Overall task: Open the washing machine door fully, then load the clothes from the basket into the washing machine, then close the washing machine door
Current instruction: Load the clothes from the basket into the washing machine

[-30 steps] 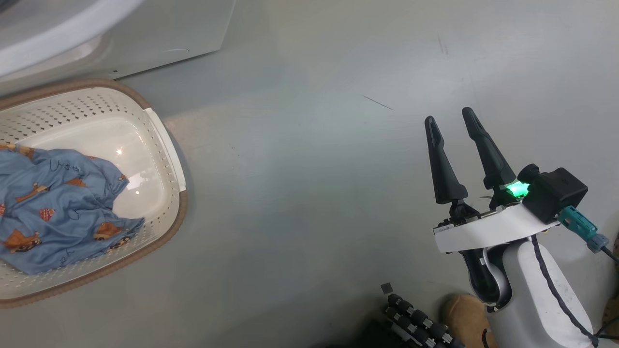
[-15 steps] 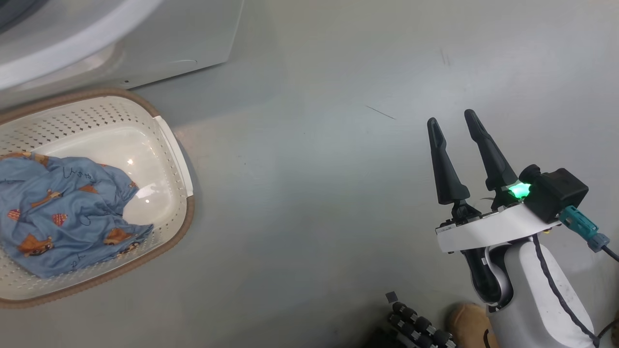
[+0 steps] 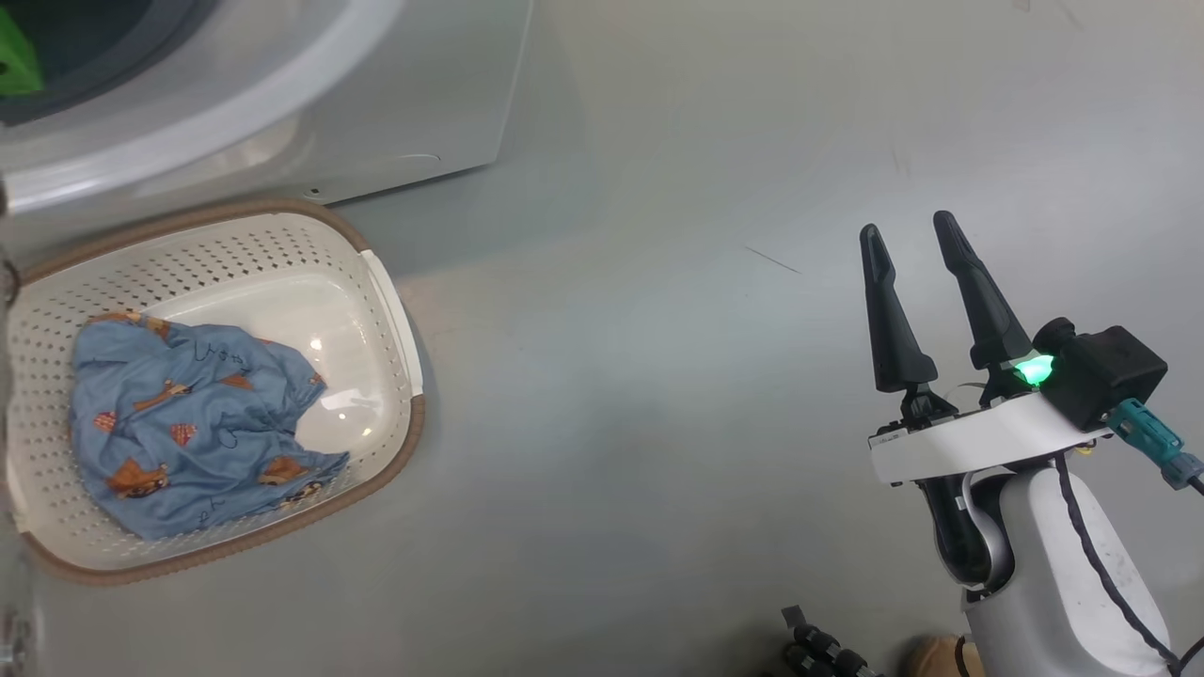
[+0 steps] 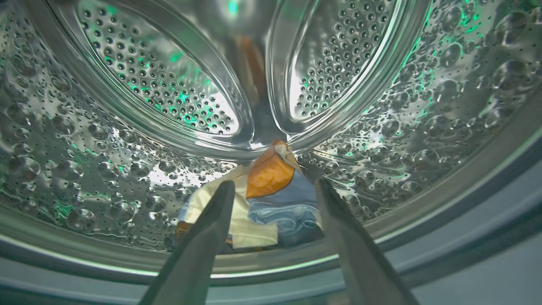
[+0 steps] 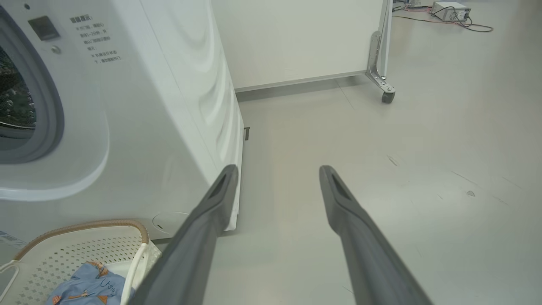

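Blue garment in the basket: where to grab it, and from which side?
Pinch the bunched folds near the middle of the blue garment, coming straight down from above. It lies crumpled and low on the bottom of the basket, with walls all round, so a side approach looks blocked. Its outer edges look flat and thin, likely harder to catch.

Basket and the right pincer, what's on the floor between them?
Nothing. In the head view, the stretch between the basket and the right pincer is bare grey floor.
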Controlling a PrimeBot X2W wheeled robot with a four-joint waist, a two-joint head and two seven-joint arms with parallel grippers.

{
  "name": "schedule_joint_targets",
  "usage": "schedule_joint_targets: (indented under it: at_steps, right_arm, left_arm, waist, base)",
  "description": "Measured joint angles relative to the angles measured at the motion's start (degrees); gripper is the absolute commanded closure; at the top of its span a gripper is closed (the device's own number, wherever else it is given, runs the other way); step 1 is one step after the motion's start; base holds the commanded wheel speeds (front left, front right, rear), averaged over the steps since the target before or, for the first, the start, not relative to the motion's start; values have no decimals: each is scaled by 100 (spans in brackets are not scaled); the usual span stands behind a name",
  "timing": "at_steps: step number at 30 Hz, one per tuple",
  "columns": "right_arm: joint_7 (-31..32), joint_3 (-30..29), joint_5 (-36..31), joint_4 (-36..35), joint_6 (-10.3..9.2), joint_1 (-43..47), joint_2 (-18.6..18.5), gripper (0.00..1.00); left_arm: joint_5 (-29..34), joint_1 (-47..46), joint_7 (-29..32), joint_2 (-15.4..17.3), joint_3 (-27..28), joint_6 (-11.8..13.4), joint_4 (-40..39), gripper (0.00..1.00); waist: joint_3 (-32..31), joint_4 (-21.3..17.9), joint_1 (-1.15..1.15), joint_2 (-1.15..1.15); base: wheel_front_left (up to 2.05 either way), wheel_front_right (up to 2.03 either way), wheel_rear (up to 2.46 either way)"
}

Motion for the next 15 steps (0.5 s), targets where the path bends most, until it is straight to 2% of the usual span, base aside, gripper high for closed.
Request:
schedule_joint_targets:
  at_steps: [11, 15]
  right_arm:
    - [0, -212, -57, 60, 0, -2, -4, 0]
    - [0, -303, -100, 70, 0, -1, -5, 0]
  left_arm:
    - [-285, 675, -223, -587, 134, 45, 192, 0]
    - [-318, 922, -275, -816, 107, -43, 198, 0]
  waist:
    - [-383, 446, 0, 0]
    - [-535, 619, 0, 0]
  base:
    - [0, 0, 0]
    - [0, 0, 0]
